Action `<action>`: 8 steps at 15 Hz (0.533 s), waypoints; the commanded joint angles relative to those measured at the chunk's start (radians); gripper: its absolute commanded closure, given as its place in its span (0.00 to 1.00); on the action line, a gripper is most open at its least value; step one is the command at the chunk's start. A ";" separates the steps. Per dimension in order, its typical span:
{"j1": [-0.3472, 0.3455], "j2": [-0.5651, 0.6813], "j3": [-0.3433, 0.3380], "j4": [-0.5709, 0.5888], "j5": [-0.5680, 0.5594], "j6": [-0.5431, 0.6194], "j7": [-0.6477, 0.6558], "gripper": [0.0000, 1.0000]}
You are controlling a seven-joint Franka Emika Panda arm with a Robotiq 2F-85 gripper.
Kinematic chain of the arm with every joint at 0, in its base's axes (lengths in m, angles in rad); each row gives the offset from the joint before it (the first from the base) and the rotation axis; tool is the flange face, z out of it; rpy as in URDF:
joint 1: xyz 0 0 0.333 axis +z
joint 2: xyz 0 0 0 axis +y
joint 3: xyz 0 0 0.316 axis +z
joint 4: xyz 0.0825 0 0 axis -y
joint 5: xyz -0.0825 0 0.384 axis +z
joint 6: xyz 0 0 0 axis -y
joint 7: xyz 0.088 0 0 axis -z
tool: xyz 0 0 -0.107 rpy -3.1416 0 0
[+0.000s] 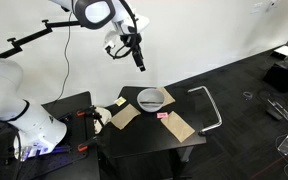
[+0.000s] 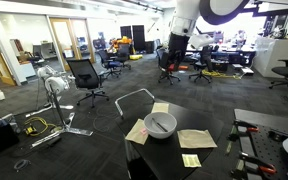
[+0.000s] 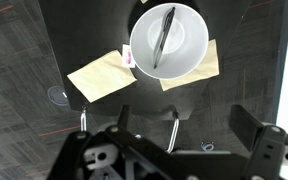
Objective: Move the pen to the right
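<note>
Wrist view: the gripper (image 3: 174,150), apparently spread wide, is being held high above the table (image 1: 149,135). The pen (image 3: 165,35) is lying inside the white bowl (image 3: 192,40). The descent is best aligned across the pen's axis.

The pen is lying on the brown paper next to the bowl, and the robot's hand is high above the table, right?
Not quite. The pen lies inside the white bowl, not on the brown paper, as the wrist view shows. The gripper does hang high above the table.
</note>
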 commanded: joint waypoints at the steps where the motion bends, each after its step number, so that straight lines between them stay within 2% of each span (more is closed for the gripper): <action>1: 0.011 0.127 -0.019 0.073 0.057 0.033 0.006 0.00; 8: 0.027 0.315 -0.039 0.118 0.119 0.116 -0.009 0.00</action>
